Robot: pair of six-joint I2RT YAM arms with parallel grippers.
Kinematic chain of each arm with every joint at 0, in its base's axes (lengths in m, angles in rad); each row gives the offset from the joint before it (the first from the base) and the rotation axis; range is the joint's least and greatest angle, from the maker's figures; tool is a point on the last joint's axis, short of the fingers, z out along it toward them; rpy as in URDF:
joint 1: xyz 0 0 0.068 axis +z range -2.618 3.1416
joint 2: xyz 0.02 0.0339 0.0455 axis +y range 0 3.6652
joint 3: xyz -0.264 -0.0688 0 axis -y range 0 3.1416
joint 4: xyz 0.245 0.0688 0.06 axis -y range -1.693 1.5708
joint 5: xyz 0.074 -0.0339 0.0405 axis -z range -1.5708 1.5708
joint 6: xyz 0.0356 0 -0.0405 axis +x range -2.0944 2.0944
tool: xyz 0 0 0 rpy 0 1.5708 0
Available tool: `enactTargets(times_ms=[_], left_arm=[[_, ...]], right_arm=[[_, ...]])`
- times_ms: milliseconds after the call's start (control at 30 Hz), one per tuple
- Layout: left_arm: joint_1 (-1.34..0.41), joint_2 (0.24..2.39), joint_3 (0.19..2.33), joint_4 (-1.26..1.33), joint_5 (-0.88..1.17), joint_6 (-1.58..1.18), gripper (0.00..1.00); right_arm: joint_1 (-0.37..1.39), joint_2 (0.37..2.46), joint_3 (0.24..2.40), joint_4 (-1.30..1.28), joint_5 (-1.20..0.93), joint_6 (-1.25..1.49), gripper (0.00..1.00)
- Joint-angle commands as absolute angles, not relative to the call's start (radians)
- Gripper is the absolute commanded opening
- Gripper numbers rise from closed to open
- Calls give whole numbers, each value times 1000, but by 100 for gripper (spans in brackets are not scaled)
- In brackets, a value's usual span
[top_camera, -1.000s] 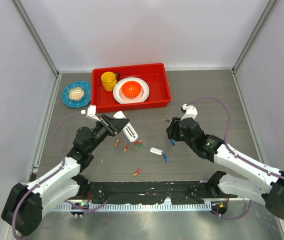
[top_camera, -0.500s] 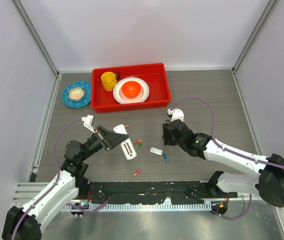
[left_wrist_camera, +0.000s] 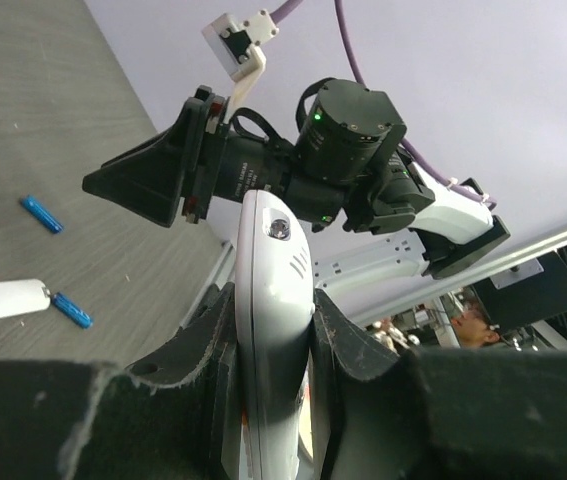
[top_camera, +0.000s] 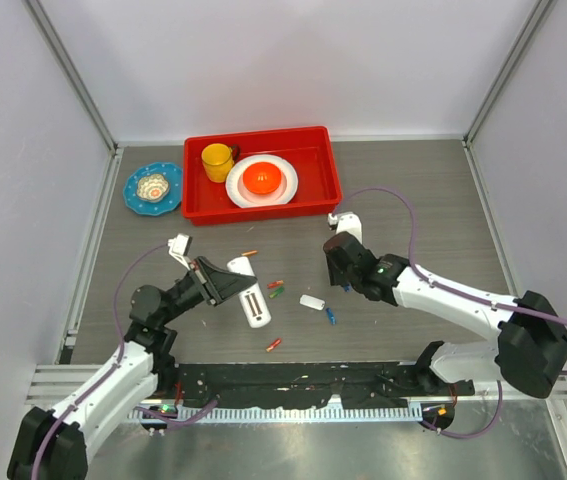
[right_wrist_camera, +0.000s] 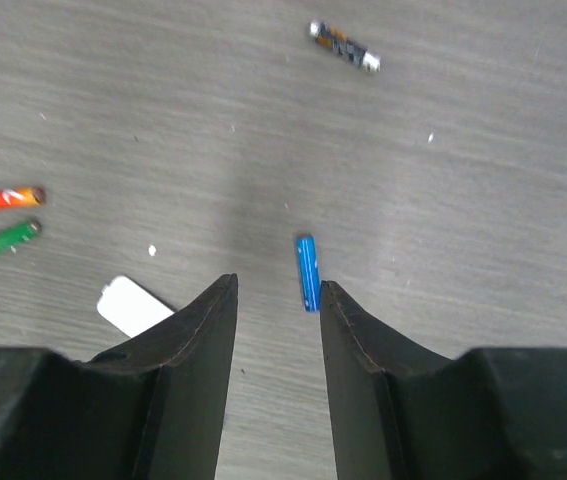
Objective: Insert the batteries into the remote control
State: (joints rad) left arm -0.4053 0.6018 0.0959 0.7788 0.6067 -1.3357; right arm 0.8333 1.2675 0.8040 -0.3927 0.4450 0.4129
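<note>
Left gripper (left_wrist_camera: 271,300): clamped on the remote control (left_wrist_camera: 268,250), with dark pads pressing its long white sides. The handset was held above the table.
Top view alone: we saw the remote's flat face with a dark slot, tilted over the grey table (top_camera: 443,190).
Left wrist alone: we saw the remote's rounded white end with a small round lens. The right arm's black housing was beyond it.
Right gripper (right_wrist_camera: 276,290): jaws apart, gripping nothing. A blue battery (right_wrist_camera: 307,272) lay on the table just ahead of the tips, closer to one finger than the other.
Other batteries: slim glossy cylinders. A red one (right_wrist_camera: 3,198) and a green one (right_wrist_camera: 3,240) lay side by side, and a second blue one (top_camera: 330,316) lay just beside the back cover.
Back cover (top_camera: 312,301): a small white rounded oblong, lying flat.
Table: matte, with a wood-grain pattern.
Edges: the red tray (top_camera: 213,212) stood at the far side, well apart from both grippers. Pale walls closed in the left and right.
</note>
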Motion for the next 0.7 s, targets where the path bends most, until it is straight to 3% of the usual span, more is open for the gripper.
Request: enactTargets(times_ms=[0,167,667], left_arm=[[-400,653,117,968,698,-1381,0],[-400,641,89,1048,664,-1382,1],[-400,551,80,928,630,-1339,0]], right_arm=[[822,1229,758,-436,394,471,44],[813,1253,741,-453,383,512,43],[729,1324,655,-322,285,499,38]])
